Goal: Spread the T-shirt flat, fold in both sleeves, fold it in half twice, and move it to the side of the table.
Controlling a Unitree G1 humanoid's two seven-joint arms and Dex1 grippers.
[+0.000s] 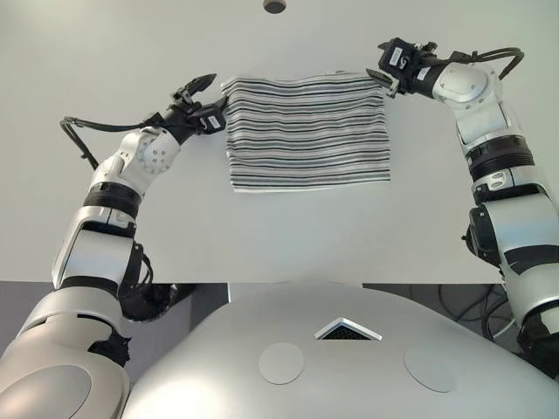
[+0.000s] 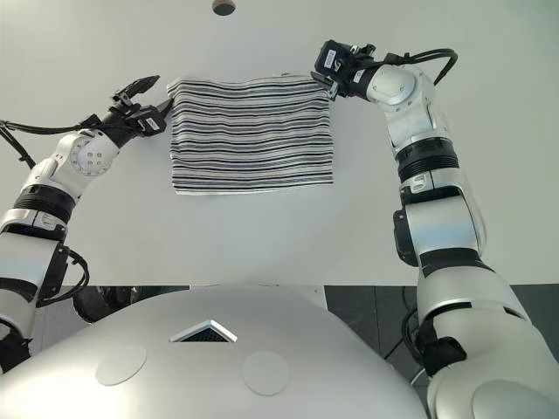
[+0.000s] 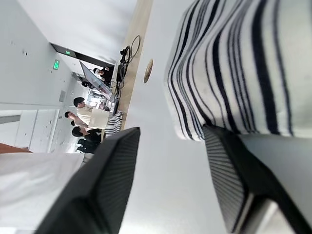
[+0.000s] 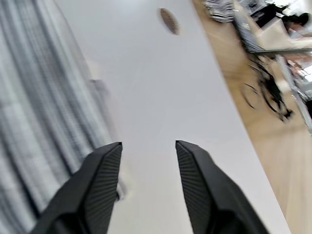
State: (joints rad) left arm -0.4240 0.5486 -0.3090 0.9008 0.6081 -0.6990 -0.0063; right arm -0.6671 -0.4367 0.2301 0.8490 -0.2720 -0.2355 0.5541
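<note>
The striped T-shirt [image 1: 306, 131] lies folded into a rectangle on the white table [image 1: 288, 236], toward its far side. My left gripper [image 1: 212, 98] is open just beside the shirt's far left corner. In the left wrist view its fingers [image 3: 97, 190] stand wide apart over bare table, and the shirt's folded edge [image 3: 243, 63] lies by one of them. My right gripper [image 1: 385, 77] is open at the shirt's far right corner. Its fingers [image 4: 97, 180] hold nothing, and the shirt [image 4: 44, 97] lies alongside.
A round cable grommet [image 1: 274, 5] sits in the table beyond the shirt. Bare table surrounds the shirt on both sides and toward me, down to the front edge [image 1: 262, 281]. Off the table's far end are a wooden floor and furniture [image 4: 273, 58].
</note>
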